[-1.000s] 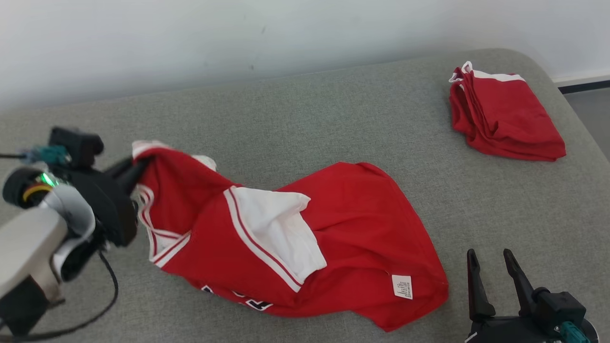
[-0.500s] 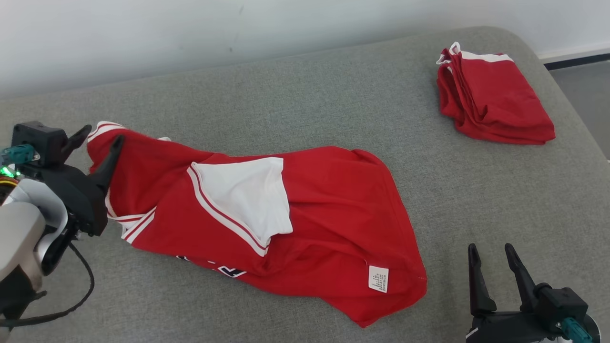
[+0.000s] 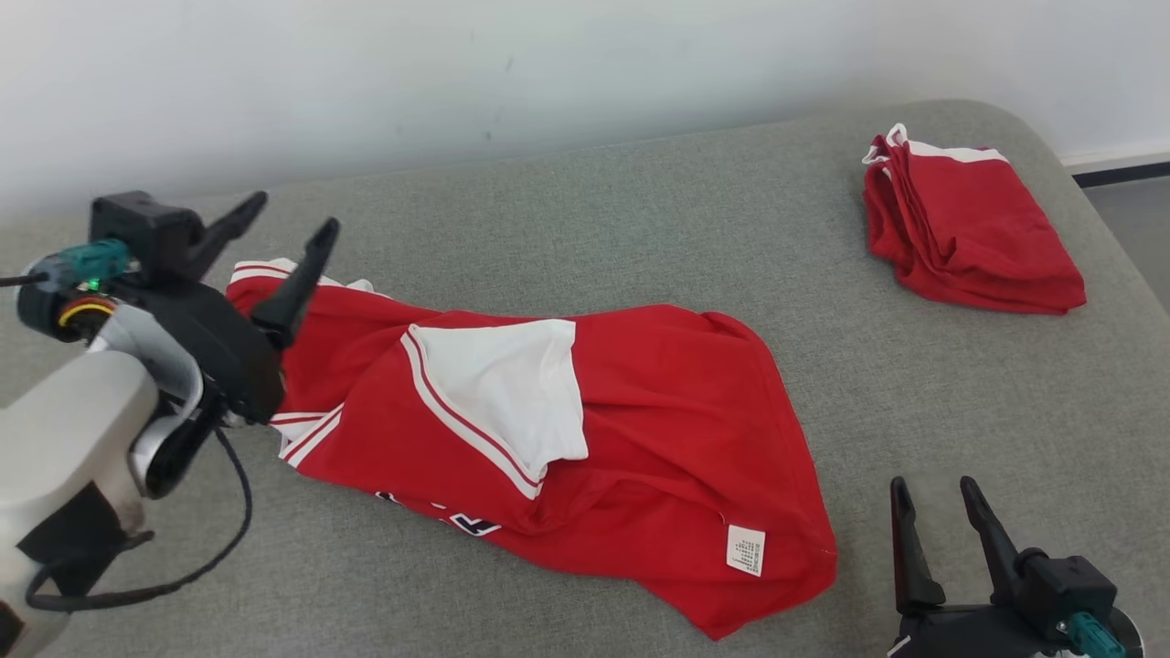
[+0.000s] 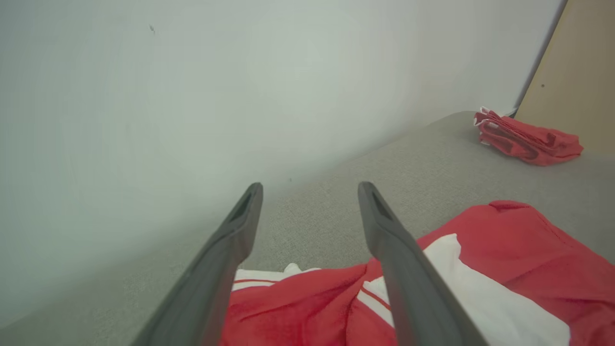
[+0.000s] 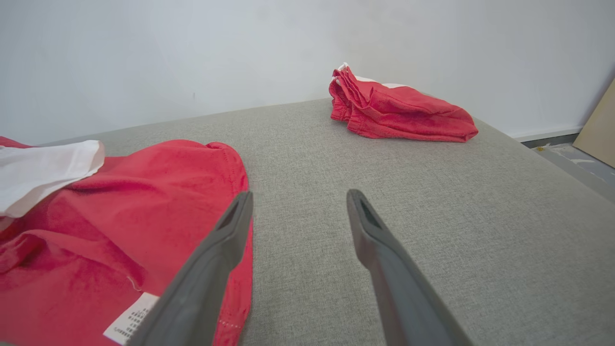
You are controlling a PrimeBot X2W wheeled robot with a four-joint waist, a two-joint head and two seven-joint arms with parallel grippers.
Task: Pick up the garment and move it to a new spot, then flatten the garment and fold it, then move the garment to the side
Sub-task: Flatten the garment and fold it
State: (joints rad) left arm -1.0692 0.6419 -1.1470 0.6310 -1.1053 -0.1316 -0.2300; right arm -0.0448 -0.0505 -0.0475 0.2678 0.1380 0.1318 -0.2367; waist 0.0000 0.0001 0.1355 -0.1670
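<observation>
A crumpled red garment (image 3: 640,429) with white sleeves and striped trim lies across the middle of the grey cushioned surface (image 3: 585,210). It also appears in the left wrist view (image 4: 504,259) and the right wrist view (image 5: 120,230). My left gripper (image 3: 294,212) hangs open just above the garment's left end, nothing between its fingers (image 4: 226,254). At the lower right my right gripper (image 3: 934,489) stands open and empty beside the garment's hem with the white label (image 3: 745,549).
A folded red garment (image 3: 969,228) rests at the far right corner of the surface, seen also in the wrist views (image 4: 526,139) (image 5: 399,113). A pale wall (image 3: 457,64) runs along the far edge. Bare floor (image 3: 1133,210) lies beyond the right edge.
My left gripper was shut on the garment's left end, then opened and let it go, rising clear; the cloth settled flatter. The right gripper stayed put. The camera shifted slightly.
</observation>
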